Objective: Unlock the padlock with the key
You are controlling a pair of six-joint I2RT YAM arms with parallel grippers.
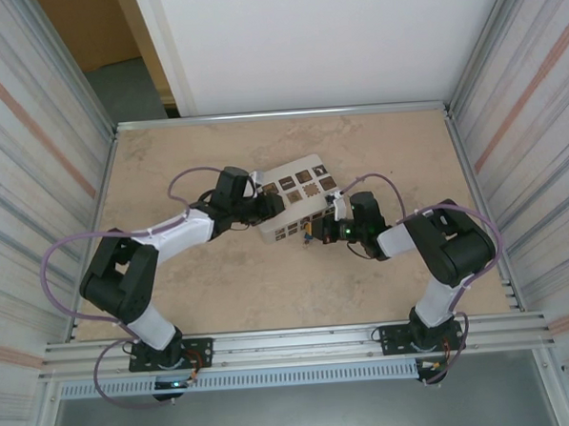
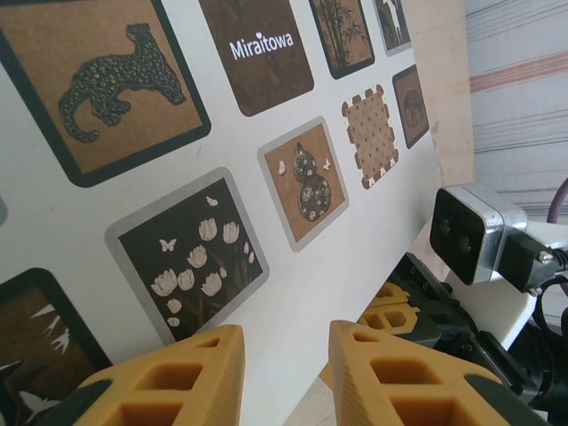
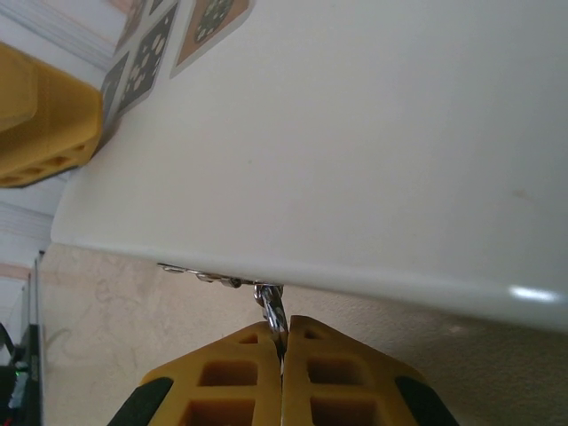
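The pale box (image 3: 355,151) in the upper part of the right wrist view looks like smooth, slightly glossy card, with matt brown printed squares. Below it, the counter (image 3: 133,311) is beige, marbled and matt. The right pincer (image 3: 282,351) has yellow ribbed plastic fingers (image 3: 346,390) pinching a shiny metal piece (image 3: 272,306).

1. Even, bright, diffuse light is covering the desk (image 1: 222,293); shadows are lying faint under the arms.
2. A small glare spot is showing on the pale box (image 3: 355,160) in the right wrist view.
3. Near yellow fingers (image 2: 177,382) are blurring at frame bottoms.
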